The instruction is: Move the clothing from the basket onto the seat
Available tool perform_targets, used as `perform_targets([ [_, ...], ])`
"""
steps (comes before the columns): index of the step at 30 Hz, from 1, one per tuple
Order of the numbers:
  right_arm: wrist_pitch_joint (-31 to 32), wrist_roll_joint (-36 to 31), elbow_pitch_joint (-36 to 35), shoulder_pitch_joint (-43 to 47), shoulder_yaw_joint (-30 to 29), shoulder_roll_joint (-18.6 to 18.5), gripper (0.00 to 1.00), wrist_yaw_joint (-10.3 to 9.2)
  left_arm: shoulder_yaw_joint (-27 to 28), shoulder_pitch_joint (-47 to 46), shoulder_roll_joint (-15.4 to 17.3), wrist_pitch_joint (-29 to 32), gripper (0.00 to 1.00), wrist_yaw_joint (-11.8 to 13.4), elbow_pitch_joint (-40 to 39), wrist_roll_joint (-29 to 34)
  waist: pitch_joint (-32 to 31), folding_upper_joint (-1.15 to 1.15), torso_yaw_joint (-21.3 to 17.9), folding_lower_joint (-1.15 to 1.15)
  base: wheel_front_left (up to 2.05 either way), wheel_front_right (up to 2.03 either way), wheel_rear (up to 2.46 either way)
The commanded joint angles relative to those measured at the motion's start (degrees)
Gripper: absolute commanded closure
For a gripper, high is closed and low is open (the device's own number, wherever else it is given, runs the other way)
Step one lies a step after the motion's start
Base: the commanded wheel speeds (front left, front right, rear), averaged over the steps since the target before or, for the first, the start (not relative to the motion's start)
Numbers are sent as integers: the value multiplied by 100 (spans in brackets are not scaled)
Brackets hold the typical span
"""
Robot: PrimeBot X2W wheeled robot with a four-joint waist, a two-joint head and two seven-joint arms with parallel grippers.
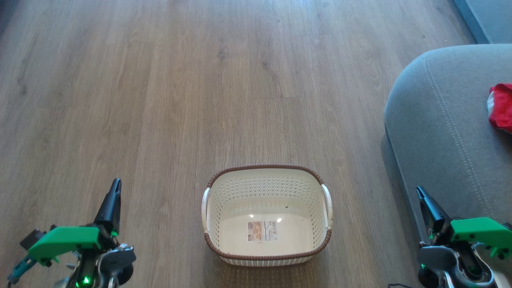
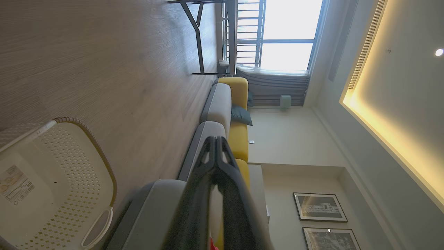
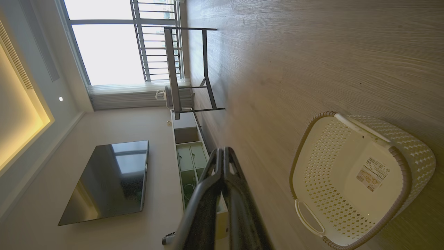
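Note:
The cream-white basket [image 1: 267,216] with a brown rim stands on the wood floor in the lower middle of the head view, with nothing in it but a label on its bottom. It also appears as the basket [image 2: 52,187] and the basket [image 3: 357,180] in the wrist views. The grey seat [image 1: 444,132] fills the right side, and red clothing [image 1: 502,106] with white trim lies on it at the right edge. My left gripper [image 1: 116,185] is shut at the lower left, well left of the basket. My right gripper [image 1: 420,192] is shut at the lower right, beside the seat's front.
Wood floor [image 1: 180,80] spreads ahead and to the left. The wrist views show a grey and yellow sofa [image 2: 229,111], a metal-legged table [image 3: 187,69] by the window, a wall television [image 3: 111,180] and a low cabinet [image 3: 189,152].

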Motion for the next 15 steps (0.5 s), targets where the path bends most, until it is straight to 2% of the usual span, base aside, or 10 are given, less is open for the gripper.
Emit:
perform_targets([
  [1, 47, 31, -202, -299, 95, -30, 100, 40, 206, -322, 28, 41, 100, -38, -198, -23, 0, 0, 0, 0, 0, 0, 0],
  [15, 47, 31, -202, -300, 94, -30, 100, 40, 206, -322, 28, 41, 100, -38, -198, -23, 0, 0, 0, 0, 0, 0, 0],
])
